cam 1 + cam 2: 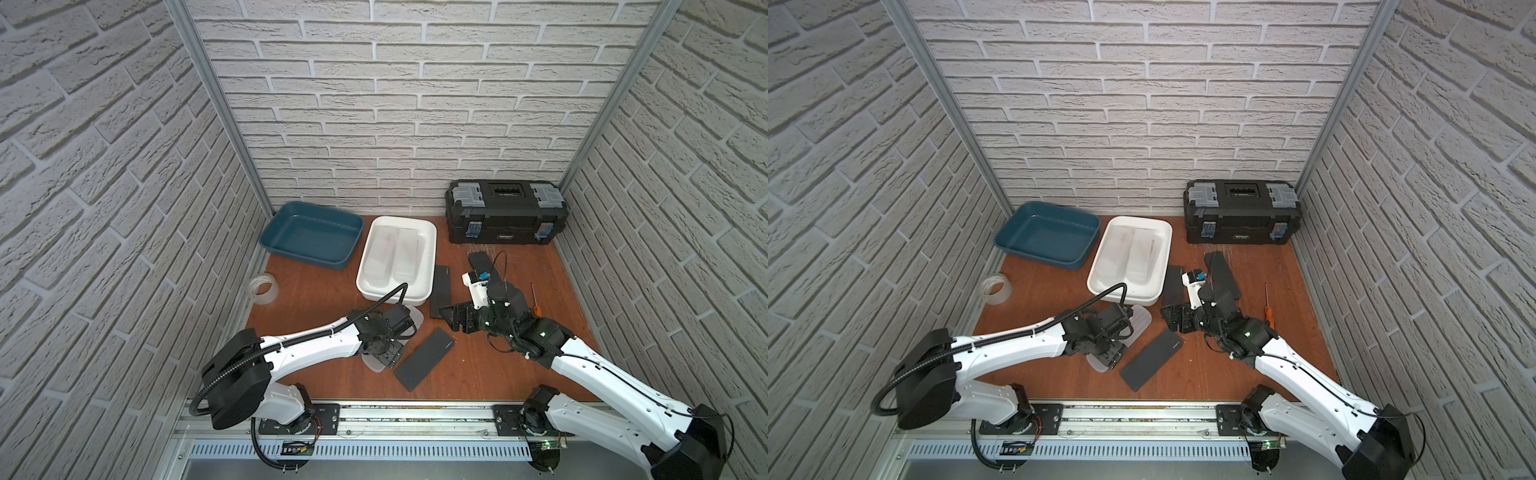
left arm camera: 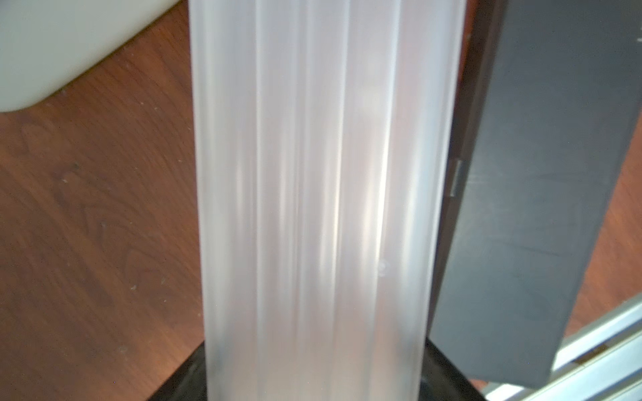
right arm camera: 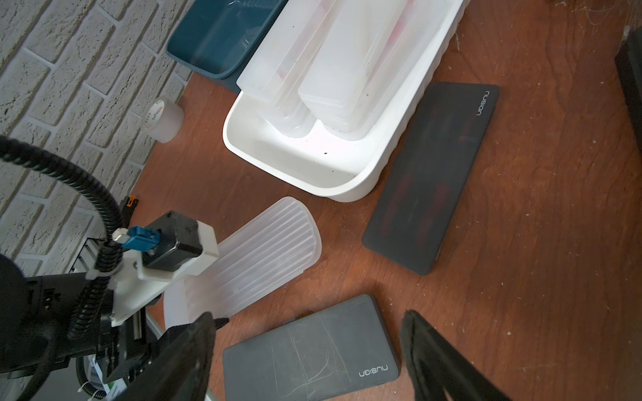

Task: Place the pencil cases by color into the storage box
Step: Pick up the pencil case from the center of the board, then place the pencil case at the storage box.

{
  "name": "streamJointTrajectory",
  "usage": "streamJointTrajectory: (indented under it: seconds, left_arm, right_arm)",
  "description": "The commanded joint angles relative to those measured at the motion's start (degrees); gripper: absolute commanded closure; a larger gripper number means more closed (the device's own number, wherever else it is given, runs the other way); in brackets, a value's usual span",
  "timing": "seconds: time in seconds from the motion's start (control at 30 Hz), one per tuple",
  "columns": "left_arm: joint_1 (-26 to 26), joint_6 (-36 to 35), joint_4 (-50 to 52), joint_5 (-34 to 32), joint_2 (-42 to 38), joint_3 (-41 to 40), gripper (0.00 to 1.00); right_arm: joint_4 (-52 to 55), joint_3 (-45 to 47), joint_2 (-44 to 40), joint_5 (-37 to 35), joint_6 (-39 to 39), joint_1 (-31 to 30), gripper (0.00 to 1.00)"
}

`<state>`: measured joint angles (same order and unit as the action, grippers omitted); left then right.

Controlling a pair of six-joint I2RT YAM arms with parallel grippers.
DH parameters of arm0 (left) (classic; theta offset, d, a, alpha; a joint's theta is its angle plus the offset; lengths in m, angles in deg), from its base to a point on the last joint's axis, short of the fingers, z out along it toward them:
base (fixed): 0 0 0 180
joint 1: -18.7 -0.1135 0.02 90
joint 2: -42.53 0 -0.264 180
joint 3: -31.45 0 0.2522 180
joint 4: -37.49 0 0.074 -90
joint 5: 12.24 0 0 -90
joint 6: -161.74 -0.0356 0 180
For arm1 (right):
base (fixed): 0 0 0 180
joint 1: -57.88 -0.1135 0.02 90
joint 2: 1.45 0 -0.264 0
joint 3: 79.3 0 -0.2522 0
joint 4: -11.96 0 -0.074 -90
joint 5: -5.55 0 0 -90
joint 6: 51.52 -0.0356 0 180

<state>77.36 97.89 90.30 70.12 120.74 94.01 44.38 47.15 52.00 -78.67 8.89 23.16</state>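
At the lower centre of both top views, your left gripper [image 1: 385,354] is clamped on the near end of a frosted case [image 1: 415,318]. In the left wrist view its black fingers [image 2: 180,378] press both long sides. The case's far end points up toward the white tray [image 1: 415,297], near its front wall but apart from it. Two more frosted cases [image 1: 378,257] lie side by side inside that tray. A slanted black case [image 1: 426,363] lies just beside the held case's right edge, so that side is tight. Bare wood opens to the left, toward the tape roll [image 1: 264,289]. Your right gripper [image 3: 309,323] hangs with its jaws spread and holds nothing, above the slanted case's upper end. A second black case [image 1: 441,291] lies along the tray's right wall, and the blue tray [image 1: 307,237] sits at upper left.
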Motion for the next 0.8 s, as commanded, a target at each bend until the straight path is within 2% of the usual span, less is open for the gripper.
streamJointTrajectory:
  seconds: [0.0, 0.33, 0.67, 0.77]
  left_arm:
    - [0.41, -0.25, 1.41, -0.01, -3.99, 0.17, 0.32]
    - [0.52, -0.58, 0.65, 0.55, -9.11, 1.89, 0.32]
    - [-1.06, -1.62, 4.09, 0.19, -4.86, 10.85, 0.31]
    - [-2.68, -2.14, 4.46, 1.1, -3.97, 12.82, 0.27]
  right_arm:
    - [-1.52, 0.25, -0.8, -0.86, 0.69, 0.09, 0.16]
    - [-0.67, -0.12, -0.8, -1.91, 1.01, 0.09, 0.16]
    - [1.51, -0.14, -3.47, -3.81, 1.92, 0.12, 0.16]
    - [1.98, 0.05, -3.95, -4.36, 2.3, 0.1, 0.16]
